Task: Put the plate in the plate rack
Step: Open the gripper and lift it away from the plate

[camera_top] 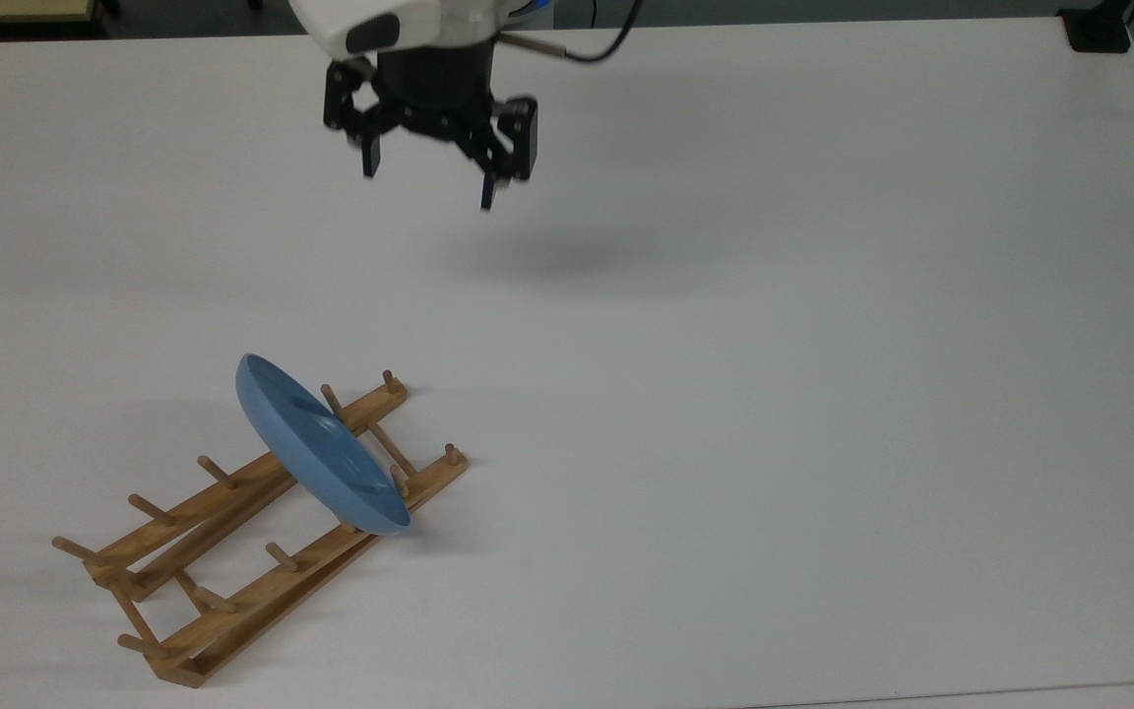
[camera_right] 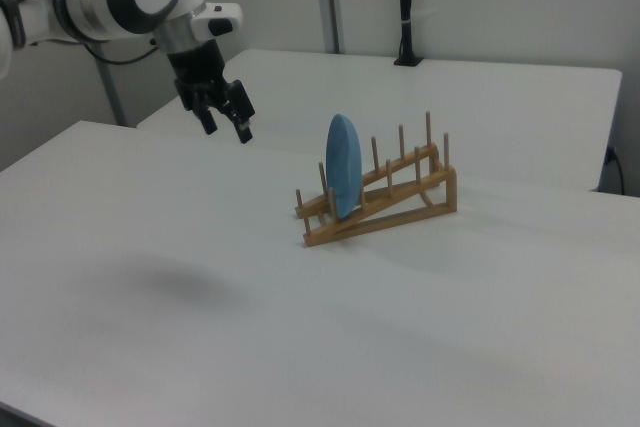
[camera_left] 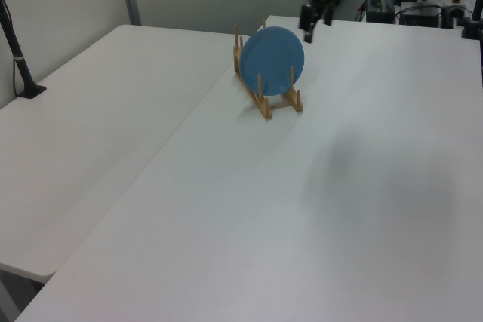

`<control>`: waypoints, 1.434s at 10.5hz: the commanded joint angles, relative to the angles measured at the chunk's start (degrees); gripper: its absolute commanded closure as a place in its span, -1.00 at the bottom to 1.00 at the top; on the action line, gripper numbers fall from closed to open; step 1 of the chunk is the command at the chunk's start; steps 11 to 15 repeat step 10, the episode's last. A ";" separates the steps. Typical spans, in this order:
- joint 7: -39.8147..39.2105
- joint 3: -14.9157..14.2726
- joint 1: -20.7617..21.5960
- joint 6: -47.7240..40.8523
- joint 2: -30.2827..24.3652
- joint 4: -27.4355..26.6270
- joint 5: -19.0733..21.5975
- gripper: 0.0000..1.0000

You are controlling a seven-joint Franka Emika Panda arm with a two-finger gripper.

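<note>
The light-blue plate (camera_top: 316,451) (camera_left: 272,51) (camera_right: 343,166) stands on edge in the wooden plate rack (camera_top: 232,537) (camera_left: 266,99) (camera_right: 400,192), held between pegs near one end of it. My gripper (camera_top: 426,187) (camera_left: 310,24) (camera_right: 227,127) hangs open and empty in the air, well away from the plate, toward the top view's upper edge. In the right view it is to the left of the rack, higher than the plate's top.
The rack sits on a white table (camera_top: 774,394). A black clamp (camera_top: 1099,30) sits at the table's far right corner in the top view. A black pole (camera_left: 15,43) stands at the left view's left, and the same pole (camera_right: 405,7) behind the rack in the right view.
</note>
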 commanded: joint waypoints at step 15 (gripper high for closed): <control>-12.65 -0.58 -1.80 -12.32 -11.77 -7.21 4.83 -1.00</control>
